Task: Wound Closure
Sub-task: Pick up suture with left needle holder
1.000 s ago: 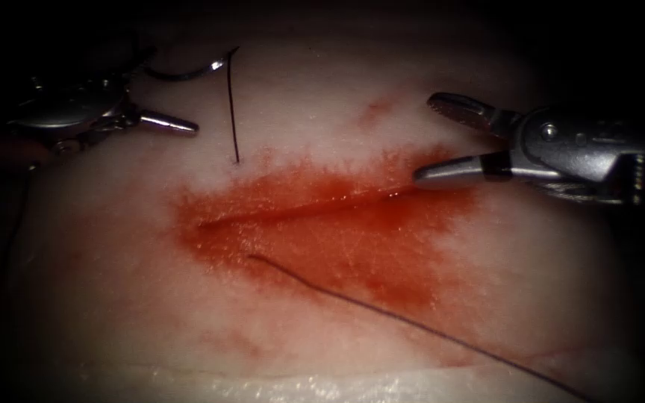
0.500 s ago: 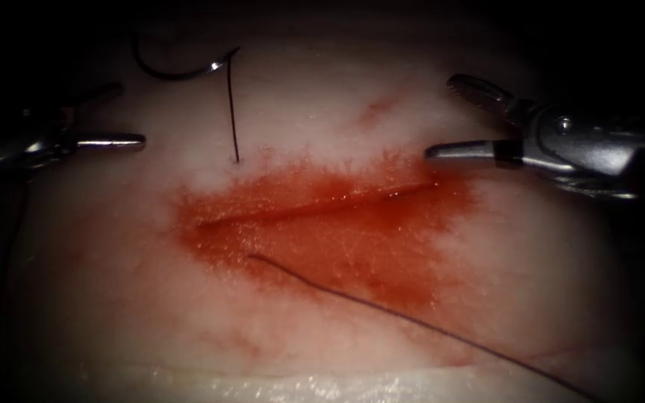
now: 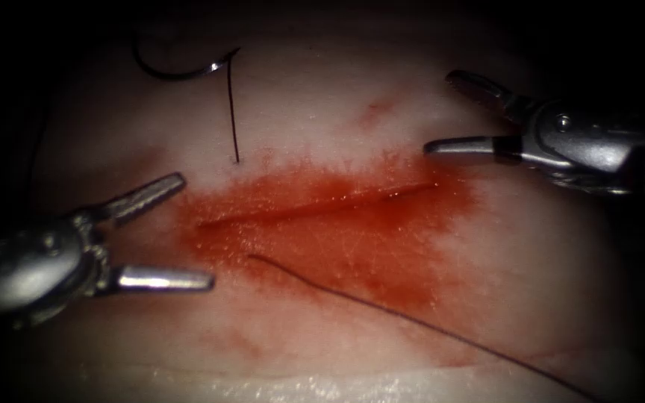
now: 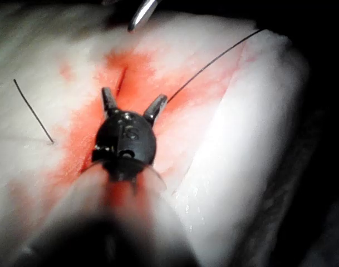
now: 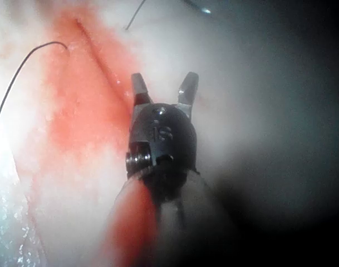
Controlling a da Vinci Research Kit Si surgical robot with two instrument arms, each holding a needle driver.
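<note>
The tissue point(image 3: 322, 97) bears a long cut point(image 3: 315, 203) ringed with red fluid. The curved needle point(image 3: 177, 72) lies free on the tissue beyond the cut's left end, held by neither tool. Its thread point(image 3: 231, 119) drops into the tissue just above the cut, emerges below it and trails away to the lower right point(image 3: 412, 322). My left tool point(image 3: 195, 230) hovers at the cut's left end, jaws wide open and holding nothing point(image 4: 133, 101). My right tool point(image 3: 438, 110) stands open and holding nothing over the cut's right end point(image 5: 163, 84).
The tissue's near edge point(image 3: 300, 380) glistens along the front. In the left wrist view, one fingertip point(image 4: 141, 14) of the right tool shows beyond the cut, and the trailing thread point(image 4: 214, 61) crosses the tissue.
My left tool has swung from beside the needle down to the cut's left end, with its jaws spread wide. The right tool rose slightly off the cut. Needle and thread stayed put.
</note>
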